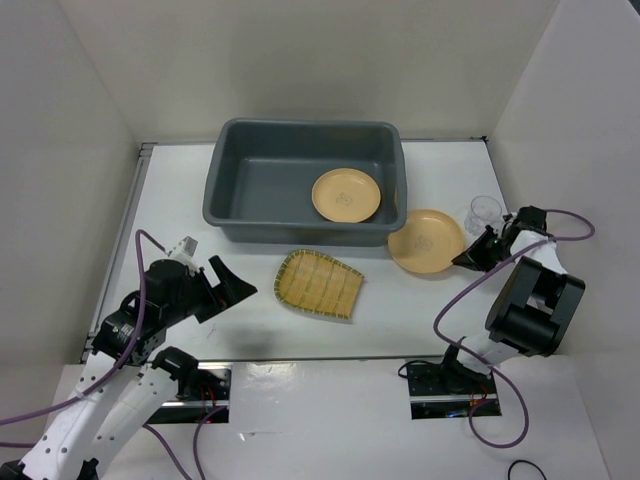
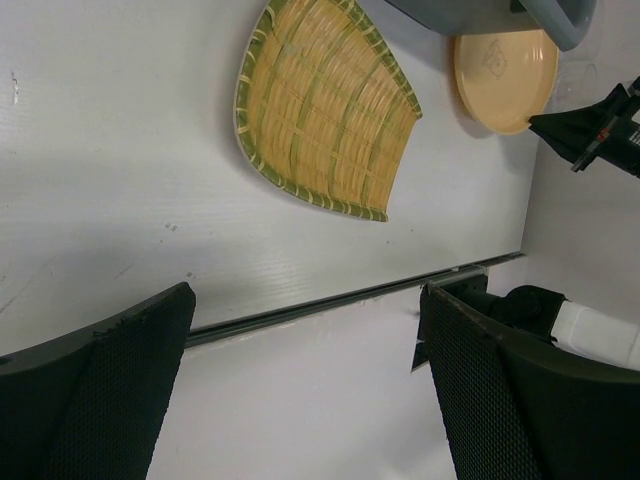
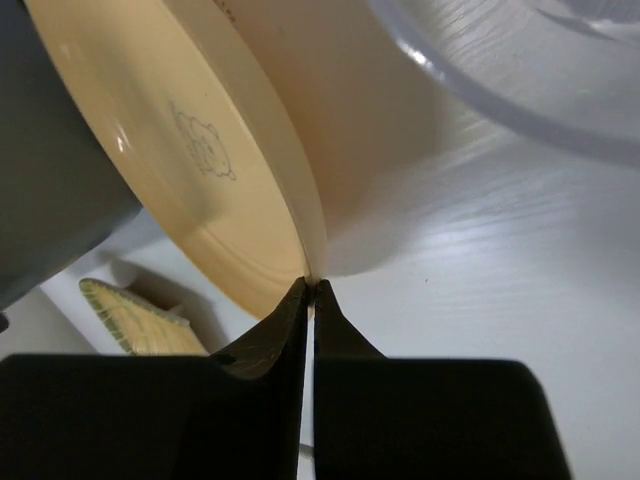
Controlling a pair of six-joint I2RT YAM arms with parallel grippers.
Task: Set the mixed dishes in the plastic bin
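The dark grey plastic bin [image 1: 240, 170] stands at the back middle, with one tan-orange plate [image 1: 346, 194] inside it at the right. A second tan-orange plate [image 1: 425, 241] sits outside by the bin's front right corner, tilted up. My right gripper [image 1: 466, 260] is shut on that plate's rim [image 3: 310, 262]. The yellow ribbed tray [image 1: 320, 283] lies flat on the table in front of the bin; it also shows in the left wrist view [image 2: 325, 110]. My left gripper [image 1: 238, 290] is open and empty, left of the tray.
A clear plastic cup [image 1: 485, 212] stands right of the held plate, close to my right gripper; its rim shows in the right wrist view [image 3: 520, 70]. White walls enclose the table on three sides.
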